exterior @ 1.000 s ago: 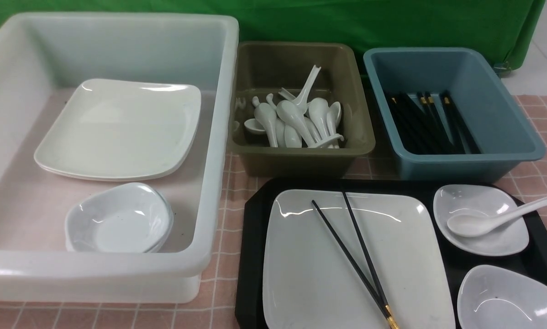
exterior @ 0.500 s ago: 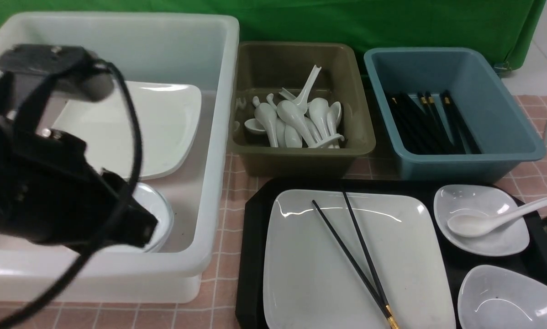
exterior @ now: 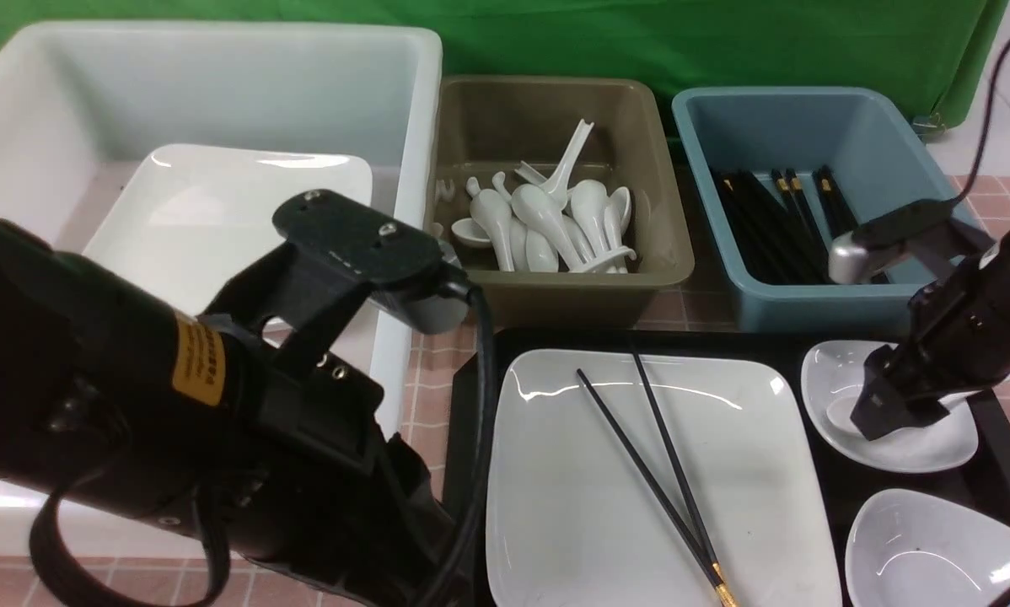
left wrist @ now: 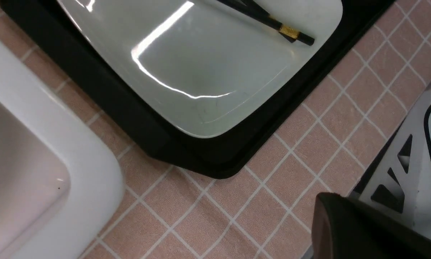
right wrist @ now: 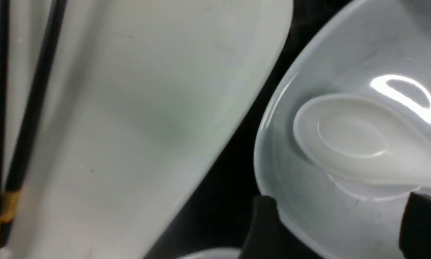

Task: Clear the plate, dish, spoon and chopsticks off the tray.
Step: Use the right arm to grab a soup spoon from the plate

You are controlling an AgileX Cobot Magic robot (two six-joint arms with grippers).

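Right beneath the right pincer (exterior: 884,413), the spoon (right wrist: 348,136) is lying bowl-up in a small white dish (exterior: 935,443) at the far right corner of the tray (exterior: 707,341). That pincer is hanging low over the dish with its fingers (right wrist: 264,226) spread wide, and it is not gripping anything. Whether a finger is touching the dish, I cannot tell.

To this pincer's left the plate (exterior: 556,489) is sitting flat on the tray. The chopsticks (exterior: 644,474) are lying across it, their gold-banded ends meeting on the robot's side and their tips fanning apart.

On the robot's side of the pincer, a second small dish (exterior: 935,548) is sitting on the tray. Beyond the pincer a blue bin (exterior: 808,312) is holding black chopsticks, and further left an olive bin (exterior: 556,295) is holding white spoons.

The left pincer (left wrist: 330,223) is pressed together, hanging above the pink checked table (left wrist: 273,187). It is just off the tray's near left corner, with the white bin (exterior: 218,76) close by.
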